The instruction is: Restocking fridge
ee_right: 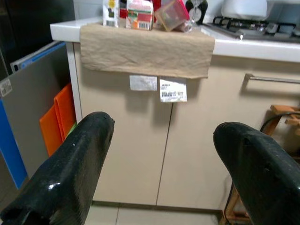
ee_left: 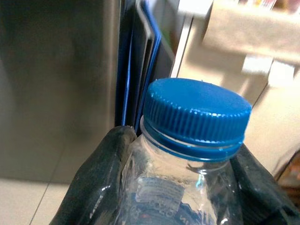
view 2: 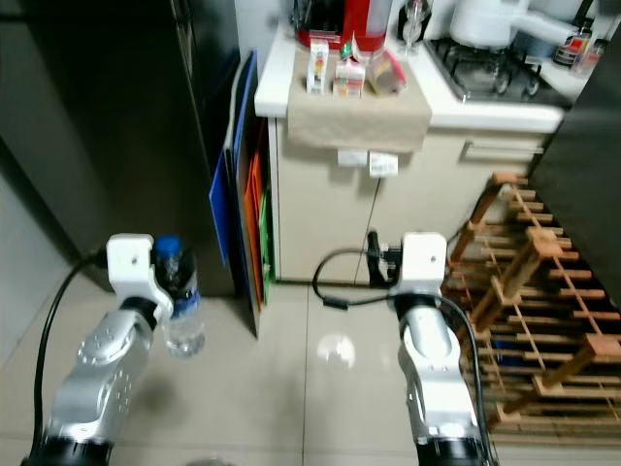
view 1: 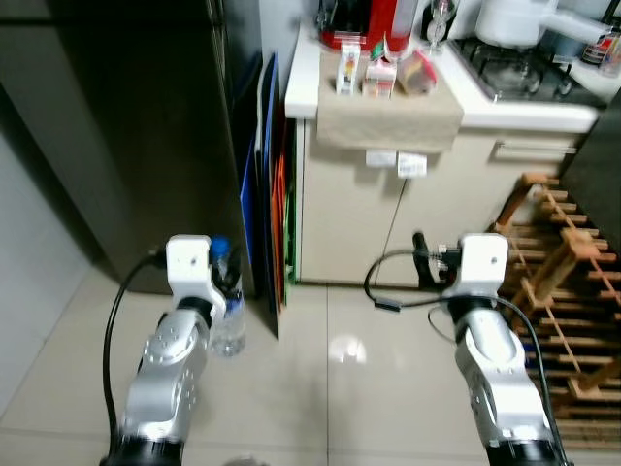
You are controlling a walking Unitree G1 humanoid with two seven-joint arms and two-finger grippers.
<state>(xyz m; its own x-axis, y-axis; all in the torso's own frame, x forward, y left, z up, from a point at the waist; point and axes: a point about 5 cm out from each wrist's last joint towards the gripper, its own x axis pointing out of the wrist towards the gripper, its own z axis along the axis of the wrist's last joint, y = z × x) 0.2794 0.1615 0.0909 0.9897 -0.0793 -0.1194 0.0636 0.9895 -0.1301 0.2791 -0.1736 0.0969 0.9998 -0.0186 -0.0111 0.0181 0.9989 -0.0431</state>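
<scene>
Left gripper (ee_left: 187, 187): clamped round clear ribbed-cap water bottle (ee_left: 194, 136).
Right gripper (ee_right: 161, 164): glossy black fingers wide apart, holding nothing.
Centre: cloth-draped counter (ee_right: 145, 49).

Both arms fwd; left gripper (ee_left: 178, 187) clamped, right gripper (ee_right: 161, 159) spread wide.

Home kitchen: hob (view 1: 519, 66), fridge (view 1: 126, 136).

One water bottle (view 2: 180, 301), clear, one blue cap (ee_left: 197, 114). Two small cartons (view 1: 377, 73) and one clear pink-lidded tub on beige cloth (view 1: 388, 115) at counter edge. Two paper tags (ee_right: 159, 86) hanging below cloth. One red appliance (view 1: 361, 21) behind cartons. One white kettle (view 1: 516, 19) on one gas hob (view 1: 514, 70). One wooden rack (view 2: 529, 301) on floor. Two robot grippers: left gripper (ee_left: 178, 187), right gripper (ee_right: 164, 159). Flat boards (view 1: 272, 194) beside fridge (view 1: 126, 126): several blue, orange; exact count unclear.
</scene>
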